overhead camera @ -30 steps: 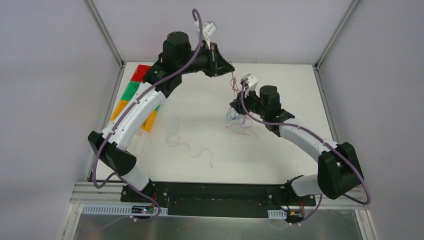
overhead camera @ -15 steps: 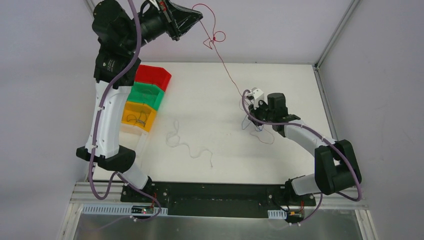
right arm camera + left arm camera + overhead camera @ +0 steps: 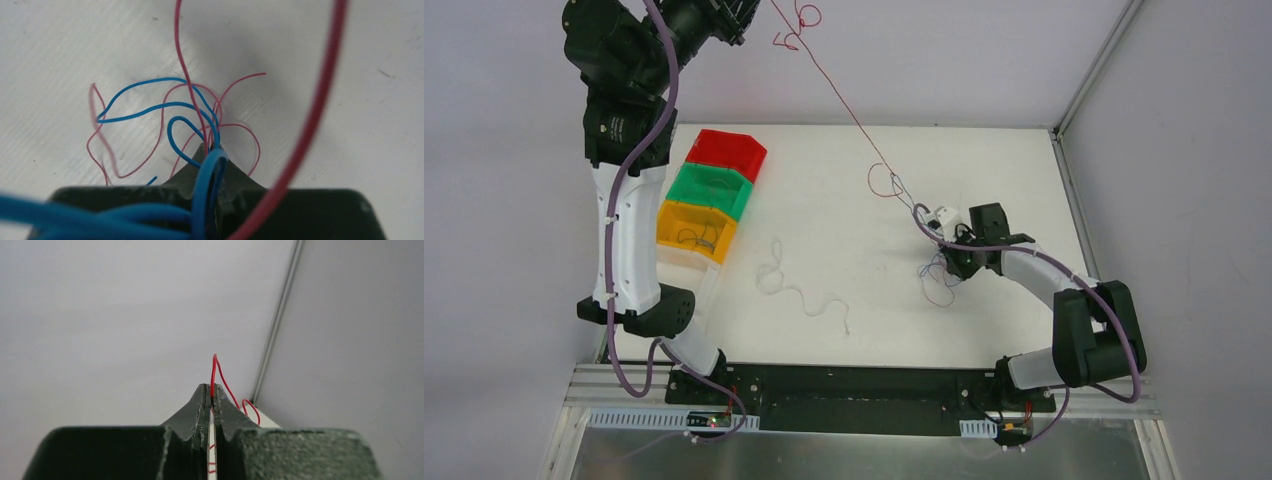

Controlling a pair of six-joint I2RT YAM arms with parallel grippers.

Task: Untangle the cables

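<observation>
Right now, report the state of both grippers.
Left gripper: jaws shut on the red cable.
Right gripper: jaws shut on the blue cable.

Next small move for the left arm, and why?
Probably pull the left gripper a little farther up and away: it is shut on the thin red wire, which runs nearly straight to the tangle, where the right gripper pinches the thin blue wires.

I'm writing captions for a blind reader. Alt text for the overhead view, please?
The raised left gripper holds a red cable stretched diagonally down to a red-and-blue tangle that the right gripper pins on the white table. A white cable lies loose mid-table; red, green and yellow bins stand at the left.
</observation>
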